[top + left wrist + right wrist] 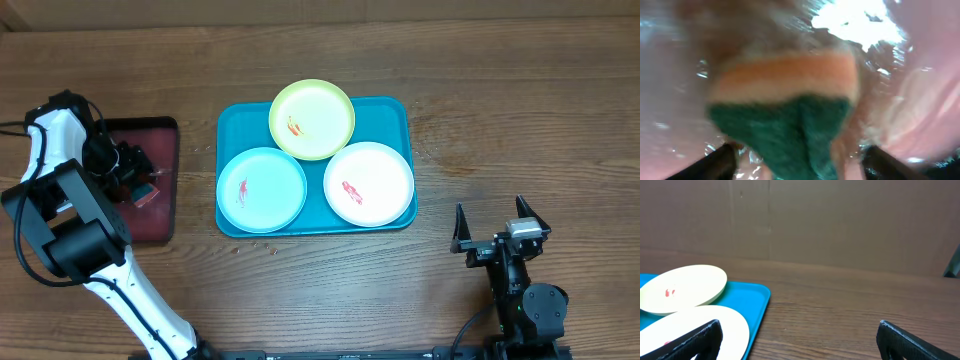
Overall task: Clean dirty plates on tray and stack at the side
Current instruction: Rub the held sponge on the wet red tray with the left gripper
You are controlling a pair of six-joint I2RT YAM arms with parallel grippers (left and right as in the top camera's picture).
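The turquoise tray point(385, 115) holds three red-smeared plates: the yellow-green plate point(312, 119) at the back, the light blue plate point(261, 189) at front left and the white plate point(368, 183) at front right. My left gripper point(140, 185) is low over the dark red tray, open, with its fingers point(797, 160) either side of an orange and green sponge point(785, 100). My right gripper point(492, 215) is open and empty above the table right of the turquoise tray. The right wrist view shows its fingers point(797, 335), the tray's edge point(757, 300), the white plate point(725, 325) and the yellow-green plate point(685, 287).
A dark red, black-rimmed tray point(160, 135) lies at the left of the wooden table point(500, 100). It fills the left wrist view point(670, 100) with wet glints. A brown wall point(840, 220) stands behind the table. A few crumbs point(262, 243) lie in front of the turquoise tray.
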